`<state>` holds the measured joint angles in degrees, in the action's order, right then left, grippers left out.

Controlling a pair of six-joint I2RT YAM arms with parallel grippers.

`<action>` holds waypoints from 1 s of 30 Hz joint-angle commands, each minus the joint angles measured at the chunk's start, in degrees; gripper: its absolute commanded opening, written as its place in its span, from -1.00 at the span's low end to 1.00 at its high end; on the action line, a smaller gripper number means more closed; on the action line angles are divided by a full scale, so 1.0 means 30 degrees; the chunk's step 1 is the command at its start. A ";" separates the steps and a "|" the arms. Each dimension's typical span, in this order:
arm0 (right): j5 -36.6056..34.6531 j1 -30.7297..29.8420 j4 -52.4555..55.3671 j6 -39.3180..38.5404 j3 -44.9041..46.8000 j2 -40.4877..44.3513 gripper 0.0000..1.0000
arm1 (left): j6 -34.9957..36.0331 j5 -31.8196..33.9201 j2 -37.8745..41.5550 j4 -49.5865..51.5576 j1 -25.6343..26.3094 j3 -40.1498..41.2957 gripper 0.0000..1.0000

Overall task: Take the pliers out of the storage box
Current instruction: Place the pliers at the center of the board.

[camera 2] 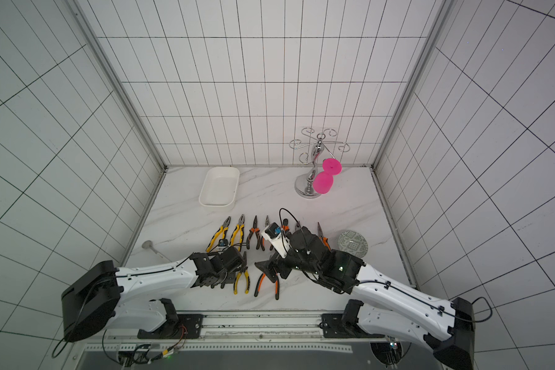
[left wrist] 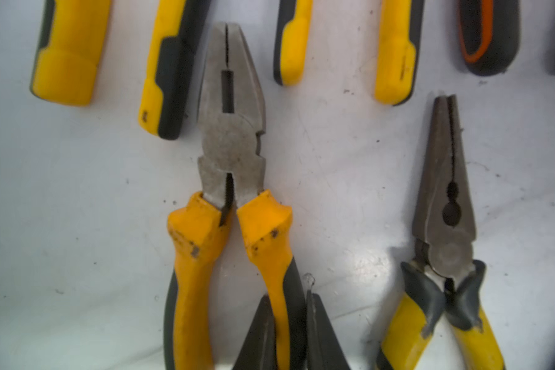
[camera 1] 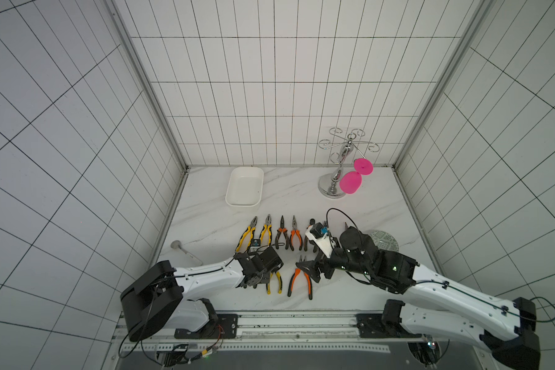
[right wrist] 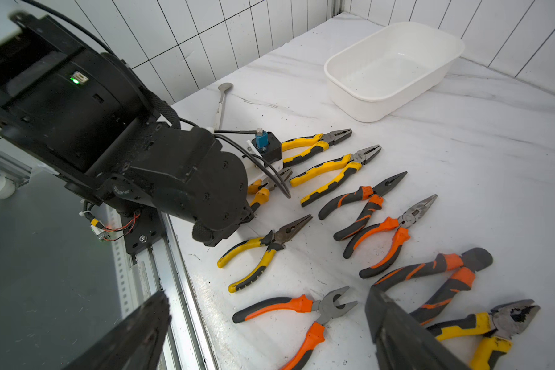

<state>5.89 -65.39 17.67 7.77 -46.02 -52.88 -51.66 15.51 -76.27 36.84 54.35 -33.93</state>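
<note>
Marble-patterned table [camera 1: 302,192] in a white-tiled cell. Box [camera 1: 237,202] stands at the back left. Pliers [camera 1: 294,228] lie in two rows on the table, outside the box and nearer the arms. Left gripper [left wrist: 289,298] is clenched on one handle of a yellow pliers [left wrist: 231,128] lying flat. Right gripper [right wrist: 268,293] is spread wide over an orange pliers [right wrist: 302,304].

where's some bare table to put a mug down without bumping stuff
Bare table lies between the white box and the glass stand; another patch between the box and the spoon. The near middle is crowded: two rows of pliers under the left arm and right arm, with the green disc beside them.
</note>
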 commanded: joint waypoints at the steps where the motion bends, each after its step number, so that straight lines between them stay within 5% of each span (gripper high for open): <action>1: -0.1241 -0.0207 -0.0646 0.0456 0.0744 0.0655 0.95 | -0.0008 0.0132 -0.0176 -0.0865 0.0106 0.0111 -0.73; 4: -0.2022 -0.0207 -0.0562 0.0494 0.0860 0.1039 0.96 | 0.0055 0.0134 -0.0125 -0.0711 0.0134 -0.0062 -0.17; 14: -0.7630 0.0584 0.0499 0.0090 0.0988 0.2384 0.99 | 0.0958 0.1344 0.2674 0.1303 0.0286 -0.1825 0.83; 17: -1.0001 0.1460 0.0390 0.0114 0.1230 0.2813 0.97 | 0.2141 0.2439 0.3884 0.1530 0.0283 -0.2554 0.89; 23: -0.9985 0.5213 -0.0487 -0.0168 0.2378 0.4217 0.98 | 0.6214 0.4591 0.6109 0.0014 -0.0454 -0.2998 0.97; 30: -0.9849 0.9452 -0.3566 -0.1326 0.4121 0.4609 0.97 | 1.0108 0.3217 0.9036 -0.4423 -0.6194 -0.1632 0.98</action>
<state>-23.18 -41.25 12.21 5.67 -35.64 -38.37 -28.49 25.43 -51.55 30.76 40.07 -40.60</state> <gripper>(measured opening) 0.987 0.988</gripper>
